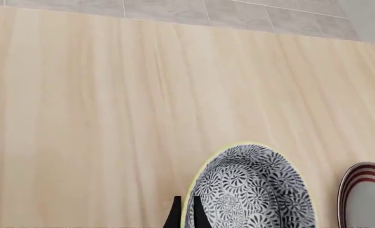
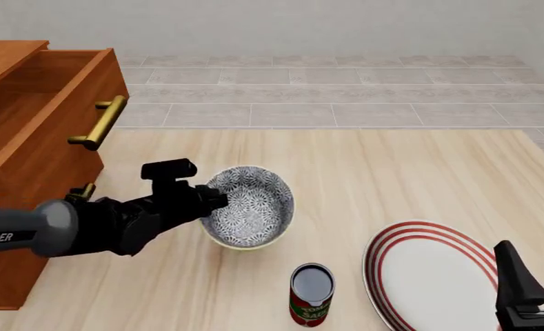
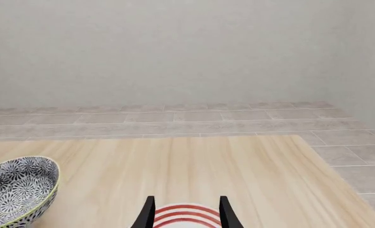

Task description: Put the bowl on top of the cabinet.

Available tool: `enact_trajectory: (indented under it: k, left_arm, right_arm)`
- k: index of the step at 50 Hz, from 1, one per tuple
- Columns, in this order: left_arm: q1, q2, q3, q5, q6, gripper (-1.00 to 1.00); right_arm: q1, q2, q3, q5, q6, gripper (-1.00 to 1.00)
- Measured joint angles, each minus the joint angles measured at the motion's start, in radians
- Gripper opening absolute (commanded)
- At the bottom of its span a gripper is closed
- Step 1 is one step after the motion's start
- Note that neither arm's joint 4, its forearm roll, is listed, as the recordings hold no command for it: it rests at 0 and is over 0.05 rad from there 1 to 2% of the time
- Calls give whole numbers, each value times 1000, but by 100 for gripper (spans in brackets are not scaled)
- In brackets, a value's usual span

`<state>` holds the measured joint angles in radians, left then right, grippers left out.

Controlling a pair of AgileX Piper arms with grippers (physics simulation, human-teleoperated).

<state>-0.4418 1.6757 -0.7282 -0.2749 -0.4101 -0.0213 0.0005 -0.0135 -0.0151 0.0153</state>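
Left tool (image 2: 218, 198) is on the bowl (image 2: 249, 206): in the left wrist view its two dark fingers (image 1: 174, 214) straddle the yellowish rim, one outside the wall, one inside, gap narrow, pinching the rim. In the front view the tool meets the bowl's left rim, arm coming in from the lower left of the frame.

Largest to smallest:
- Tabletop (image 2: 364, 165): light wood, fills the lower two thirds of the front view, grey tiled floor beyond.
- Cabinet (image 2: 32, 165): reddish-brown, left edge of the frame, brass bar handle (image 2: 101, 123) on the angled front. Well left of the bowl, behind the left arm.
- Plate (image 2: 433, 276): white with red rings, lower right, flat on the tabletop, apart from the bowl.
- Bowl: centre-left of frame, tilted a little; cannot tell if the base touches the tabletop.
- Can (image 2: 310, 294): upright, just below-right of the bowl, between bowl and plate.

Right tool (image 3: 186, 213): fingers spread wide, holding nothing, hovering over the plate's near rim at lower right.
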Motion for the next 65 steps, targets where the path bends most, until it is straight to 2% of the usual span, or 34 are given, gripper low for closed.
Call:
enact_trajectory:
  k: [22, 35, 65]
  left_arm:
    - [-45, -131, -47, 156, -32, -100]
    - [-99, -224, -81, 257, -43, -100]
    - [-177, -431, -171, 475, -40, -100]
  right_arm:
    - [0, 0, 1, -2, -1, 100]
    - [-1, 0, 1, -5, 1, 100]
    - [0, 0, -4, -3, -3, 100]
